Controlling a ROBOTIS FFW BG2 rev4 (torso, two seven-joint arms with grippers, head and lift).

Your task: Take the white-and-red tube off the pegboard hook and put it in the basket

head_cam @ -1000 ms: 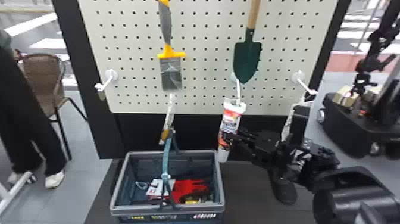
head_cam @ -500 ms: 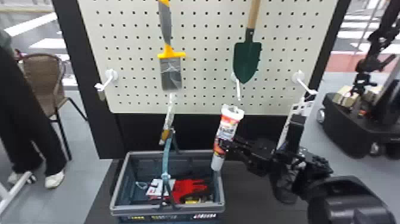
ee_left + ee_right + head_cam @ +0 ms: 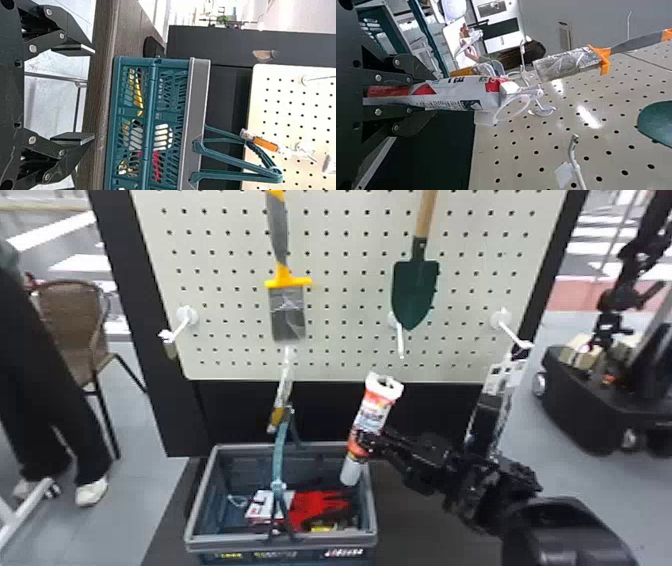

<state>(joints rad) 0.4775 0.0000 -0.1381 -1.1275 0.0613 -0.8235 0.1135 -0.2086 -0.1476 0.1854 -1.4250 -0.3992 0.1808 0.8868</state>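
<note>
One small shift since half a second ago: carried left and lower, the white-and-red tube (image 3: pixel 372 415) well off the pegboard hook (image 3: pixel 400 342). Now tilted, with top end leaning right and lower end over the far right part of the basket (image 3: pixel 235 541). Clenched on the tube's lower half with the right gripper (image 3: pixel 366 438). Reaching from near right toward the left with the right arm (image 3: pixel 555 535). Half open and empty at the left gripper (image 3: pixel 94 94), facing the basket's side.
</note>
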